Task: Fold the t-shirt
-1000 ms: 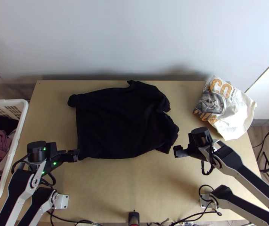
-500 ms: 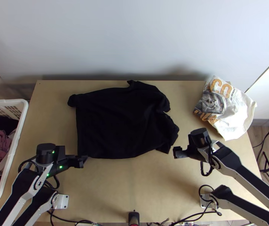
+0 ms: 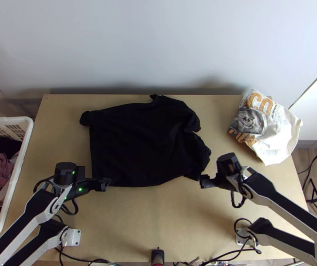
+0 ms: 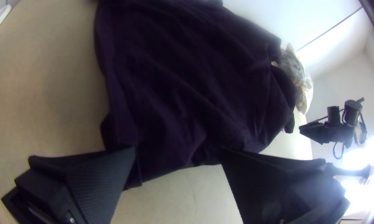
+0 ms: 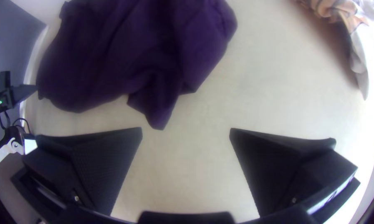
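T-shirt (image 3: 136,142) lies loosely spread toward the tabletop's (image 3: 158,226) far edge; left tool (image 4: 177,148) and right tool (image 5: 186,129) gape empty. Best pinch near-left corner (image 4: 133,176) and drooping flap (image 5: 160,110) shallowly, lifting evenly.

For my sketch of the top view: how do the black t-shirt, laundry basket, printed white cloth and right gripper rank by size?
1. Black t-shirt
2. Laundry basket and printed white cloth, unranked: the view's edge cuts the basket off
3. Right gripper
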You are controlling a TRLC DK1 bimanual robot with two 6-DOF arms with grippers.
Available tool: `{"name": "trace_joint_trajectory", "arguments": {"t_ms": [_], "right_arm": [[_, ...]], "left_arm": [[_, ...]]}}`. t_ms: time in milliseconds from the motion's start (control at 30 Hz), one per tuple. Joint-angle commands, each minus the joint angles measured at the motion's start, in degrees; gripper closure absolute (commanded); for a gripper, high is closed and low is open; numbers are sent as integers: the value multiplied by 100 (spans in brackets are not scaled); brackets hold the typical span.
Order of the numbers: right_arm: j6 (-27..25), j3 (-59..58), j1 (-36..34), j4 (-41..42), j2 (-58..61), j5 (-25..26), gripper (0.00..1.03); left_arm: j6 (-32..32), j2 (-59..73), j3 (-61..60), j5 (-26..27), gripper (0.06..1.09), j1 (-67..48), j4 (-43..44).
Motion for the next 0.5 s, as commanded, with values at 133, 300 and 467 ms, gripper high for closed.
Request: {"name": "trace_joint_trajectory", "arguments": {"t_ms": [133, 300, 467], "right_arm": [[264, 275, 815, 637, 1102, -9, 5], [282, 459, 1017, 751, 1524, -9, 5], [229, 538, 973, 760, 1726, 0, 5]], "left_arm": [[-54, 151, -78, -13, 11, 139, 304], [-36, 116, -149, -4, 11, 227, 304], [-27, 63, -166, -13, 11, 288, 357]]}}
